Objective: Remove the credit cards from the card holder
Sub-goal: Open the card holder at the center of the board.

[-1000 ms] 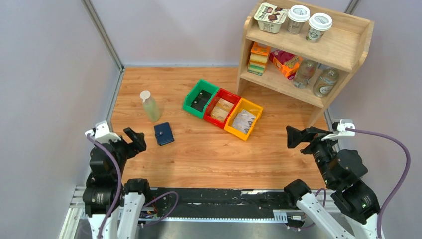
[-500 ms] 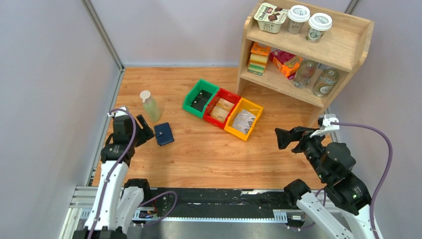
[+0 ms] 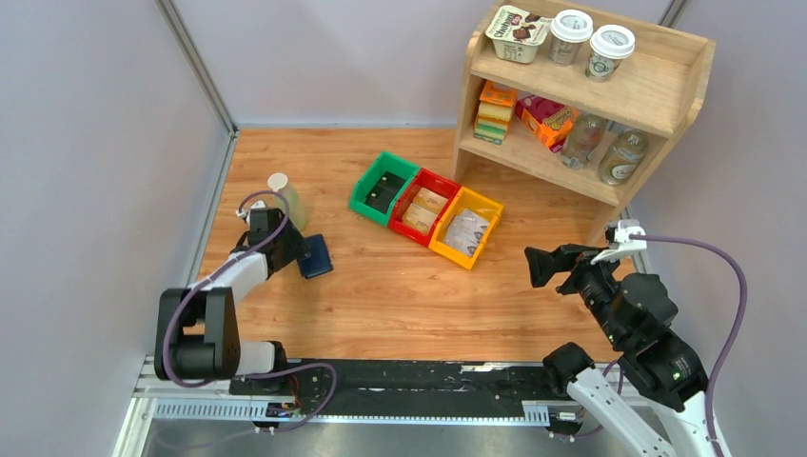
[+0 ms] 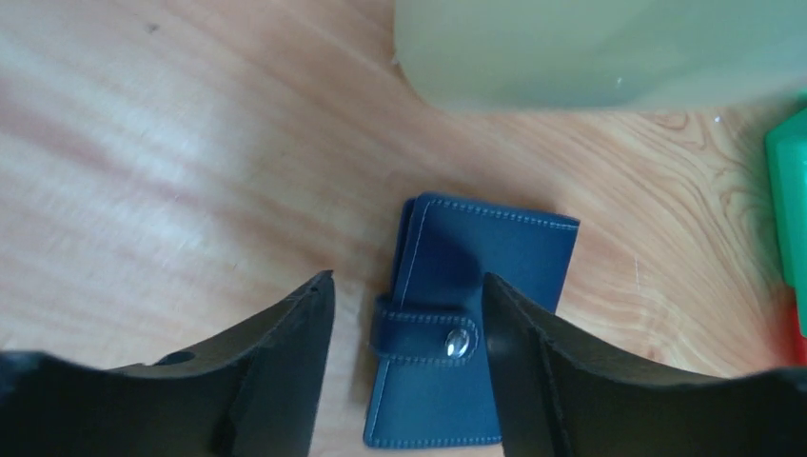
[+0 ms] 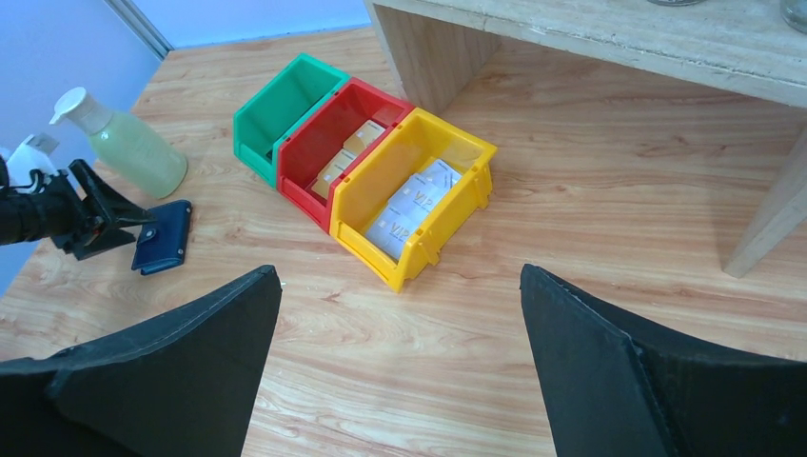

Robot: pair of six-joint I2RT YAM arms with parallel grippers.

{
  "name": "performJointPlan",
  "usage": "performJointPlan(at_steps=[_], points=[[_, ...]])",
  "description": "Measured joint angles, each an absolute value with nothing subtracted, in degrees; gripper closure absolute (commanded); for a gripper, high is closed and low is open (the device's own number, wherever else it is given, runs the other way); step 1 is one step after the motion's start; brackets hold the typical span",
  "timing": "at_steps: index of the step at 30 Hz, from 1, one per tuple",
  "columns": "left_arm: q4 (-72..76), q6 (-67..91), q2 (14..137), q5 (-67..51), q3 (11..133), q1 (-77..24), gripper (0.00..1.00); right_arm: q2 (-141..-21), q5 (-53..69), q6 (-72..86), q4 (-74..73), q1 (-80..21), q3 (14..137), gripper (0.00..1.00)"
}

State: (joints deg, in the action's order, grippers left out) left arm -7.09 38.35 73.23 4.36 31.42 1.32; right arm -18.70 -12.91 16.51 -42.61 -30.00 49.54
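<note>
The card holder is a navy folding case lying closed on the wooden table, its tab snapped shut with a silver stud. It also shows in the left wrist view and the right wrist view. My left gripper is open and low at the holder's left end, its fingers either side of the snap tab; whether they touch it I cannot tell. The credit cards are hidden inside the closed case. My right gripper is open and empty, held above the table at the right.
A pale green pump bottle stands just behind the holder, close to my left gripper. Green, red and yellow bins with packets sit mid-table. A wooden shelf with cups, boxes and bottles stands at the back right.
My left arm has reached forward and down from the near left edge to the card holder, fingers now astride it. My right gripper has shifted slightly left, then stayed still.
</note>
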Motion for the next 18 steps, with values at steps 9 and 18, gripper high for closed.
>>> performJointPlan(at_steps=[9,18], points=[[1.8,37.5,84.1,-2.8,35.1,0.0,0.60,-18.7,-12.8,17.1,-42.5,-30.0,49.3,0.00],[7.0,37.3,84.4,-6.3,32.6,-13.6,0.67,-23.9,-5.8,19.6,-41.1,-30.0,47.4,0.00]])
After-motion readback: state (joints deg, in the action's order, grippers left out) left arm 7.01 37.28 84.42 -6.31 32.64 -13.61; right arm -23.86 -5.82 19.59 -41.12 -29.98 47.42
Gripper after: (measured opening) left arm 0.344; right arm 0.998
